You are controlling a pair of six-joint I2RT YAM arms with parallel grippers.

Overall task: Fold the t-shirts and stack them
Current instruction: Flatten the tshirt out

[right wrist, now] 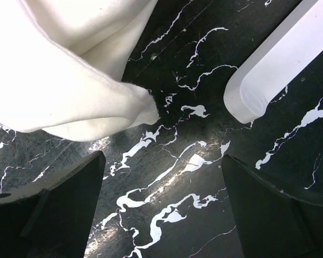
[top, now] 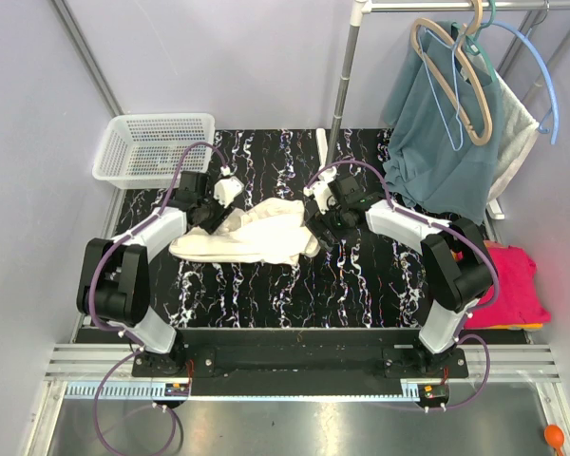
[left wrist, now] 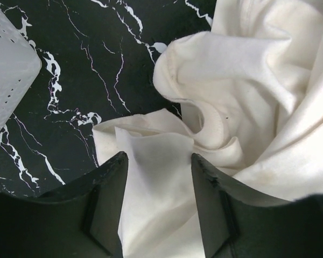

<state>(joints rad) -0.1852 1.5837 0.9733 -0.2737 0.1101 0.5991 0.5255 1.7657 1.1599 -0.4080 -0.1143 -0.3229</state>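
I have two pincers, and the cream t-shirt lies between them. It is in a soft, bunched heap in the middle of the black bench, which has white squiggly lines.

My left pincer is down at the left end of the cream t-shirt. A flat fold of the cloth sits right between its two fingers. The fingers are only partly apart, one on each side of the fold. I cannot tell if they are really pinching it or just standing beside it. Past the fold, the shirt curls up in big, loose waves.

My right pincer is at the right end of the shirt. It is spread wide and has nothing in it. Under it I see only the shiny bench. A corner of the cream t-shirt pokes out near its left finger, but I do not see them touching. A white plastic bar lies on the bench, off to the far right.

The pink t-shirt lies at the near right side, well apart from the cream one. A thin strip of the orange t-shirt peeks out from under it.

A white basket sits at the far left corner of the bench. At the far right, a teal garment hangs on hangers from a rack.
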